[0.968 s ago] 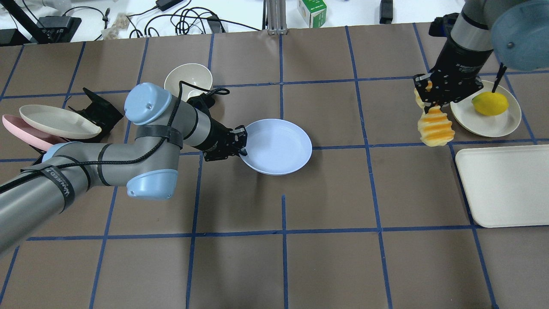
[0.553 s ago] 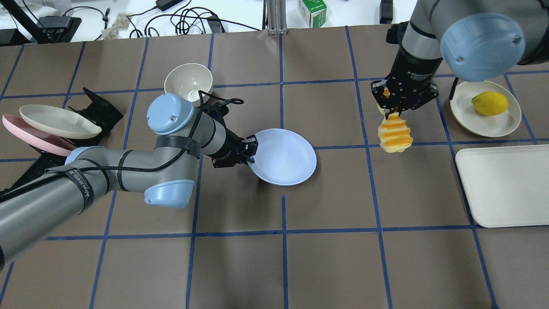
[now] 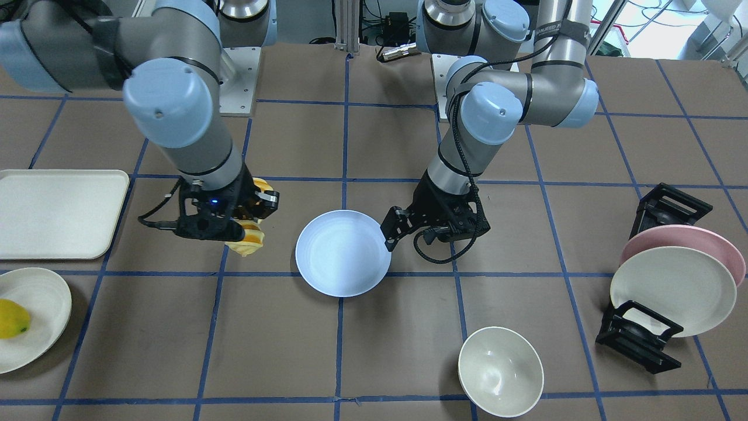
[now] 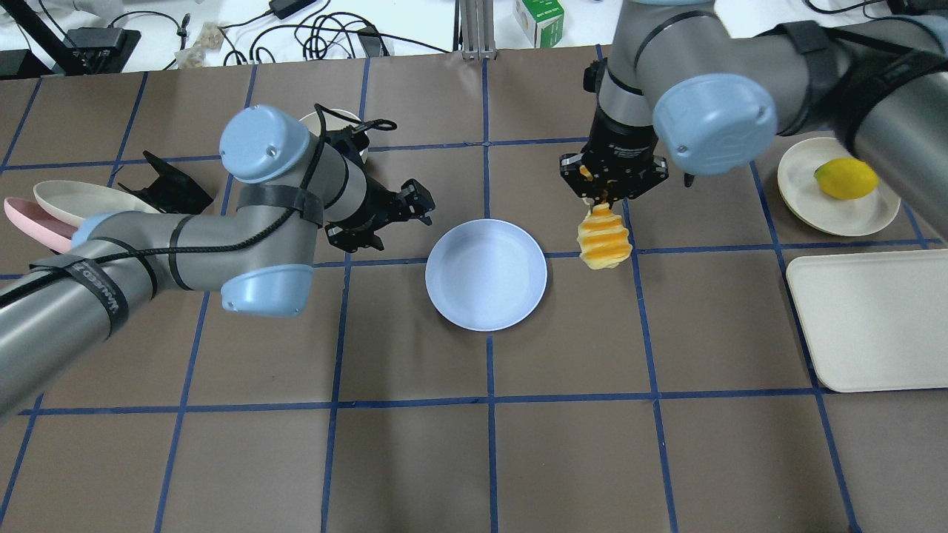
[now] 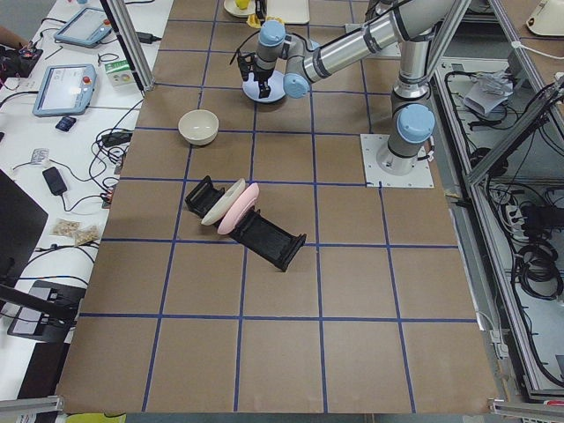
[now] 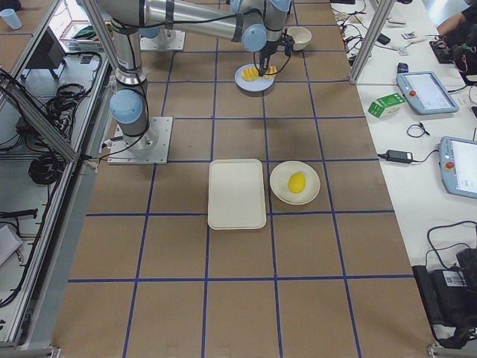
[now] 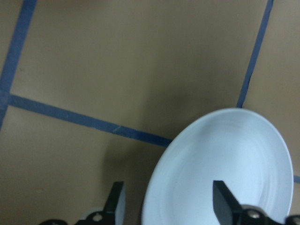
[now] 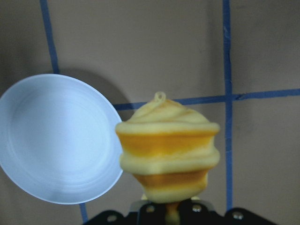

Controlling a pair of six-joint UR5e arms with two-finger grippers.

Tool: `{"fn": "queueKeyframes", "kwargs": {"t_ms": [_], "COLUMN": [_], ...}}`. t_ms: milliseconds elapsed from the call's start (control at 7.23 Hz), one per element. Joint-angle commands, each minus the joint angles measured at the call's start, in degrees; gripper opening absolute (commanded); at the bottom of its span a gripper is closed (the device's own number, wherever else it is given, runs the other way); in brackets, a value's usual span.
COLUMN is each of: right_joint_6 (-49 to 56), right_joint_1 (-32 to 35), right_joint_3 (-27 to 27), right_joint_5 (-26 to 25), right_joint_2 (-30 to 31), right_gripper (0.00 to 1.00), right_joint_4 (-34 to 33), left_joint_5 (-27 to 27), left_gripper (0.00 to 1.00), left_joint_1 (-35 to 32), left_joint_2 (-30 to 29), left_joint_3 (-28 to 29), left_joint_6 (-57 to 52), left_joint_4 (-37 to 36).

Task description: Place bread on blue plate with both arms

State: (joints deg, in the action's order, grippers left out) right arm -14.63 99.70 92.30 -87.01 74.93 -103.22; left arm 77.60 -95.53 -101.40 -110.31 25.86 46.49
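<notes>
The blue plate point(image 4: 486, 274) lies flat on the table's middle; it also shows in the front view point(image 3: 343, 252) and both wrist views point(image 7: 225, 164) point(image 8: 58, 138). My left gripper point(image 4: 421, 206) point(image 3: 390, 231) is open and empty, just off the plate's far-left rim, its fingers point(image 7: 116, 201) spread wide. My right gripper point(image 4: 606, 191) point(image 3: 251, 217) is shut on the middle of the bread point(image 4: 603, 243). The ridged orange and yellow loaf hangs down above the table, just right of the plate's rim point(image 8: 168, 147).
A cream plate point(image 4: 815, 203) with a yellow lemon point(image 4: 846, 178) sits far right, with a cream tray point(image 4: 874, 318) in front of it. A cream bowl point(image 3: 501, 371) stands beyond my left arm. A black rack holds a pink plate point(image 3: 684, 240) and a cream plate point(image 3: 672, 289) at the far left.
My left gripper has let go of the blue plate and drawn back from it; the plate now lies flat. My right arm has carried the bread leftward, close to the plate.
</notes>
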Motion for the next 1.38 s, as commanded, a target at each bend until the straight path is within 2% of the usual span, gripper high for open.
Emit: {"fn": "queueKeyframes", "kwargs": {"t_ms": [0,138,277,553,691,830,1106,1245], "right_joint_6": [-13.3,-14.7,-15.2,-14.4,-14.4,-14.3,-14.6,-14.3], "right_joint_1": [7.1,9.0,10.7,12.6,13.2,13.2,13.6,13.6], "right_joint_3": [-0.3,-0.3,-0.3,0.1,0.5,1.0,3.3,4.1], "right_joint_5": [0.1,1.5,1.8,1.8,1.8,1.8,1.8,1.8], "right_joint_2": [-5.2,-7.8,-9.7,-12.8,-13.0,-13.1,-13.2,-13.1], "right_gripper": [0.0,0.0,0.0,0.0,0.0,0.06,0.09,0.35], "right_joint_4": [-8.2,-11.9,-14.4,-16.0,-15.8,-15.4,-16.0,-16.3], "left_joint_5": [9.6,10.5,14.4,14.6,14.6,14.7,14.8,14.8], "left_gripper": [1.0,1.0,1.0,1.0,1.0,1.0,1.0,1.0], "left_joint_1": [3.8,6.0,7.0,7.3,6.2,5.4,5.3,5.7], "left_joint_2": [4.7,6.9,10.1,13.2,12.3,11.8,12.9,13.3], "left_joint_3": [16.8,22.5,23.9,23.9,23.8,22.7,20.7,20.5], "left_joint_6": [-15.6,-21.2,-25.9,-30.7,-31.0,-30.7,-30.9,-31.0], "left_joint_4": [31.6,43.0,48.2,48.6,48.0,48.0,41.2,40.7]}}
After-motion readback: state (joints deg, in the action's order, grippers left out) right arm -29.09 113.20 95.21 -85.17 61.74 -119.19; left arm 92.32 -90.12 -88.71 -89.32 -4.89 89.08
